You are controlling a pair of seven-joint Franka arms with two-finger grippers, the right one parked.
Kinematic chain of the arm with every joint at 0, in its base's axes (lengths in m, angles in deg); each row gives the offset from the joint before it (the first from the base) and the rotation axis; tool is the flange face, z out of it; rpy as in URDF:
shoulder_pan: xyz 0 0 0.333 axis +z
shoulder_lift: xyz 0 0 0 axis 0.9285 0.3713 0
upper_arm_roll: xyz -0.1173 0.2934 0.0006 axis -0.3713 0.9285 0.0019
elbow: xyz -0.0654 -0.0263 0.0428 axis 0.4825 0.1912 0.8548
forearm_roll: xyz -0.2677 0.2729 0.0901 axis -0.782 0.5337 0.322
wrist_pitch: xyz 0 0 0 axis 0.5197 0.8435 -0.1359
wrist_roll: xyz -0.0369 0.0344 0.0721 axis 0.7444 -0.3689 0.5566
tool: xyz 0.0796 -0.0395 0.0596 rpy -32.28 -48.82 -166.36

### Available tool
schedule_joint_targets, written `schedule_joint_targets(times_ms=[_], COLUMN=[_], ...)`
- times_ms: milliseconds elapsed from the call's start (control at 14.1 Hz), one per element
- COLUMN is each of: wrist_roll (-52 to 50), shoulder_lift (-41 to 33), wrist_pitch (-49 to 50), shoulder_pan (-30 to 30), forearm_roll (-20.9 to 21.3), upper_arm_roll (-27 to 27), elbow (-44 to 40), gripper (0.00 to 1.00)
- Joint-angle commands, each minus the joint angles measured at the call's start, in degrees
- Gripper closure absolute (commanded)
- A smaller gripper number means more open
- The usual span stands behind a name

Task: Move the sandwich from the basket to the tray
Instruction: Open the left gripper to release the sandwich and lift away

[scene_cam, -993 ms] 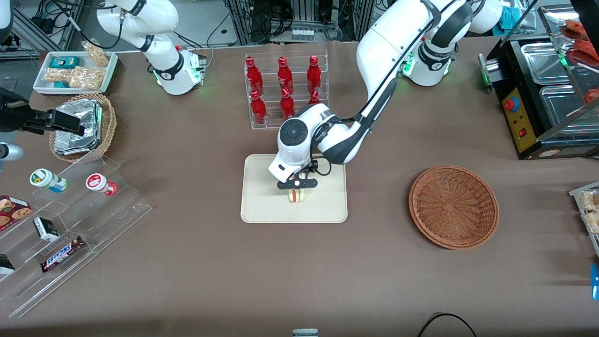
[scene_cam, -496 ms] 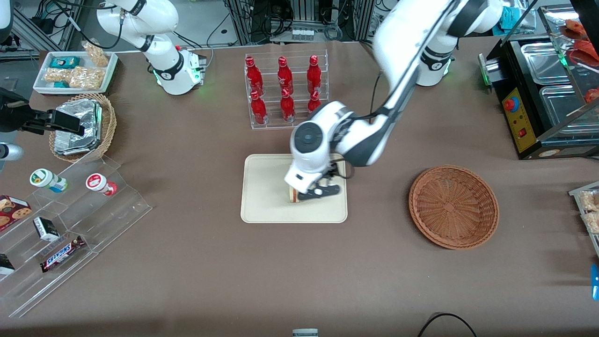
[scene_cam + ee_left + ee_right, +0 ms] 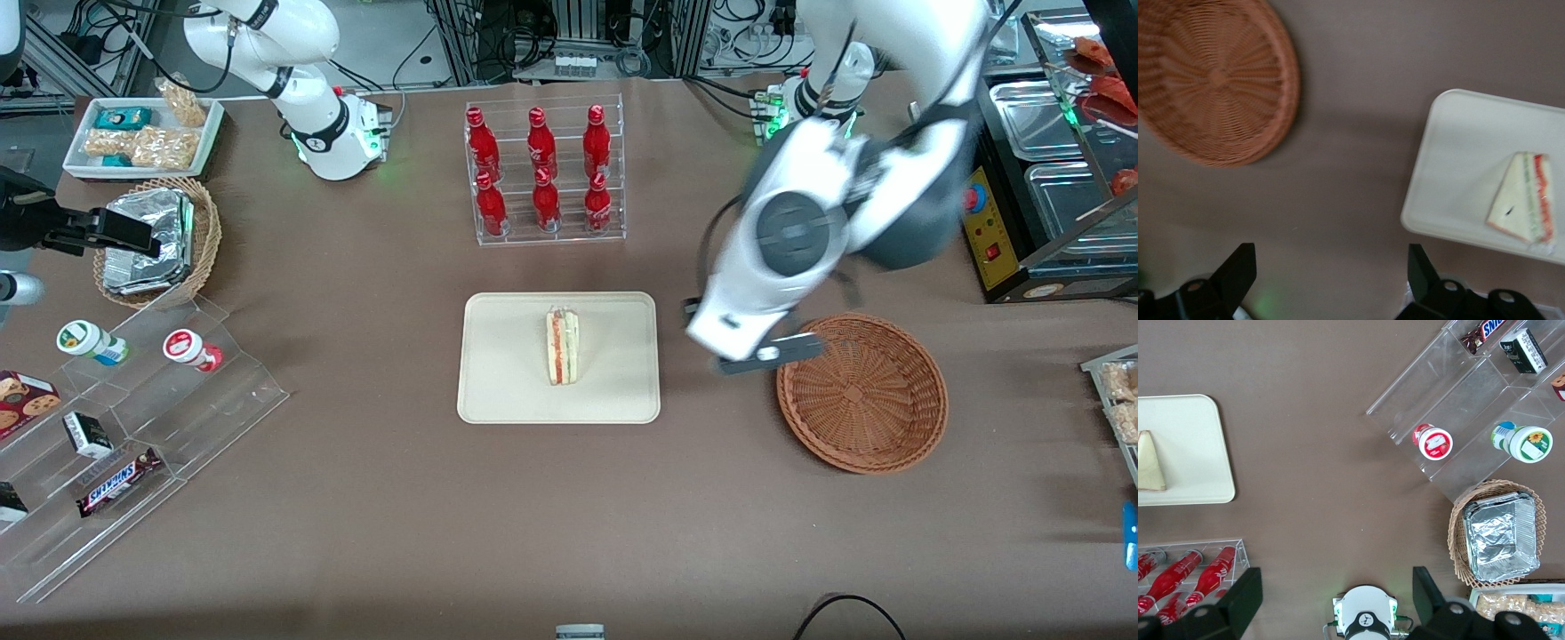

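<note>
Pale sandwich (image 3: 562, 347) striped red and green, cream tray (image 3: 498, 391), reddish-brown woven basket (image 3: 862, 393), black-fingered gripper (image 3: 1331, 280), brown table (image 3: 569, 516).

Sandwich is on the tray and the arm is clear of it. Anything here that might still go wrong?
Little, I think. The sandwich stands on its edge on the tray, so a bump to the table might tip it. The open, empty hand hangs over the basket rim, so a low move might clip the wicker. The bottle rack stands near the tray, farther from the front camera, so a return there needs height.
</note>
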Motion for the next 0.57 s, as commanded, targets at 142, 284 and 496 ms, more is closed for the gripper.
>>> schedule_joint_targets(times_ms=[142,284,496], wrist_roll=[14.1,21.0,27.3], shoulder_lift=[-9.5,-12.1,-13.9], wrist_pitch=[10.8,14.6,17.3], shoulder_pan=[10.5,15.3,19.4], forearm_roll=[-0.4,0.1,0.1], upper_arm_roll=[-0.2,-0.2,-0.2], elbow=[2.9,2.9,2.2], gripper=[0.00,0.00,0.00])
